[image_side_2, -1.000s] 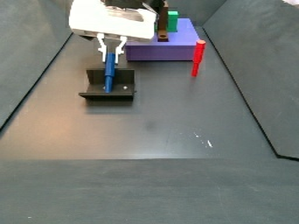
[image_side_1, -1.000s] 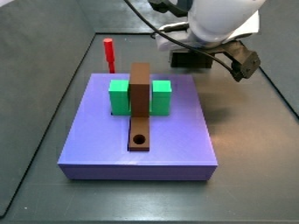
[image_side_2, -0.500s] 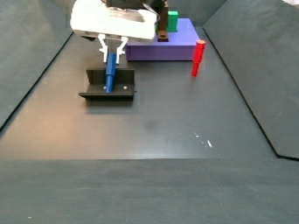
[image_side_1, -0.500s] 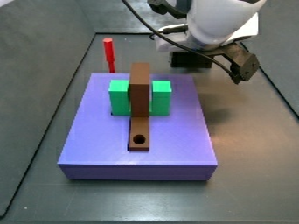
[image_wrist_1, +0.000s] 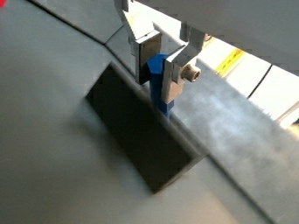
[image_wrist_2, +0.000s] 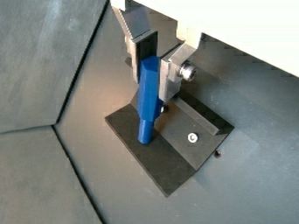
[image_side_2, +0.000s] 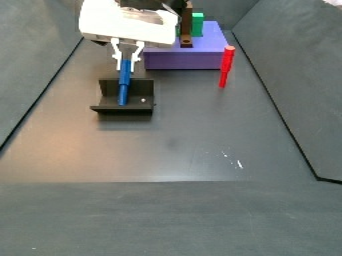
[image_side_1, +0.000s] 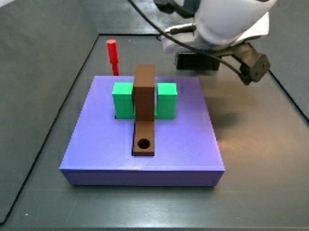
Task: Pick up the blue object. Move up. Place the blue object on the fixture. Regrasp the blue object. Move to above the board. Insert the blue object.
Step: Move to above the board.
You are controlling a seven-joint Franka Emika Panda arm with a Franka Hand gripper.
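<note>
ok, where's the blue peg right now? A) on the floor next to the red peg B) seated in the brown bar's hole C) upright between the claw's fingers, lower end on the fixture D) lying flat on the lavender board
C: in a wrist view the blue peg stands upright between the fingers of the claw, its lower end on the fixture; a side view shows the same, away from the board.
</note>
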